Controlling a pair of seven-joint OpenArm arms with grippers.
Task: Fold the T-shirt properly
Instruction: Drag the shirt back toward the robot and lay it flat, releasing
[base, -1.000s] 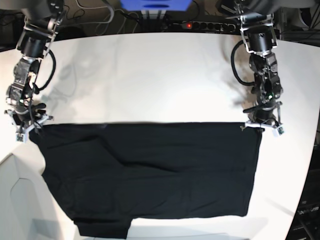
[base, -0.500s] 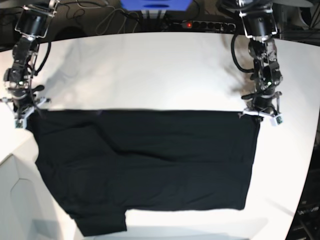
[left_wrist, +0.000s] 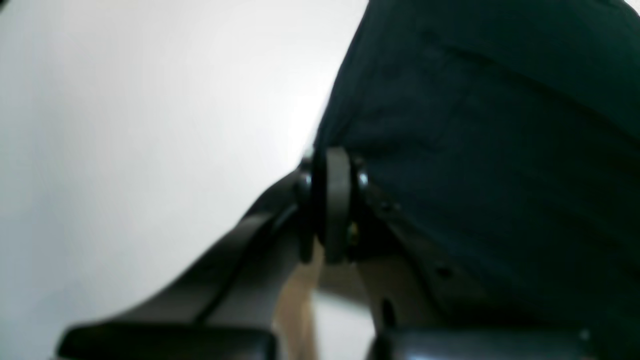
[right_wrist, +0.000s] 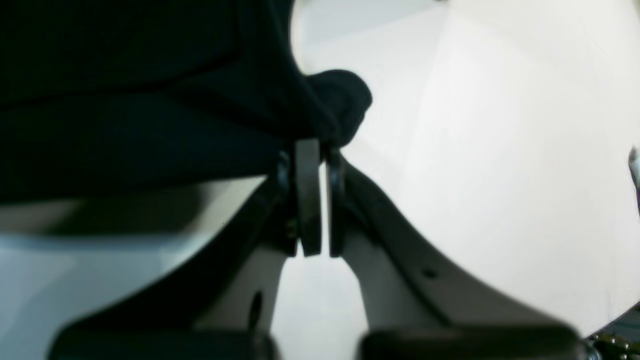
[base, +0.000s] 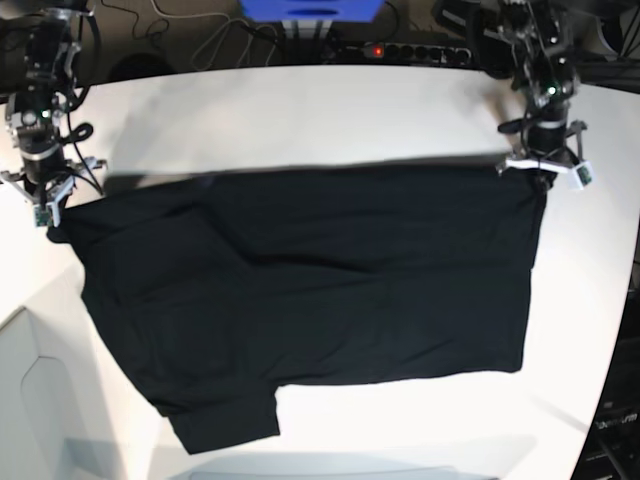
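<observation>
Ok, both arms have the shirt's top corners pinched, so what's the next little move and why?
Probably carry both corners toward the near edge to fold. The left gripper and right gripper are shut on the T-shirt, whose top edge is taut and raised, with its lower part flat on the table.

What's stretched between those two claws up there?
The T-shirt's top edge spans from the right gripper to the left gripper, both pinching corners; the base view shows it.

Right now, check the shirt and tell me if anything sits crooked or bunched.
The T-shirt hangs unevenly. Its near edge is stepped: one flap drops lower on the right gripper's side. A small wad of cloth bulges past that gripper's closed jaws in the wrist view. The left gripper pinches its corner more cleanly.
</observation>
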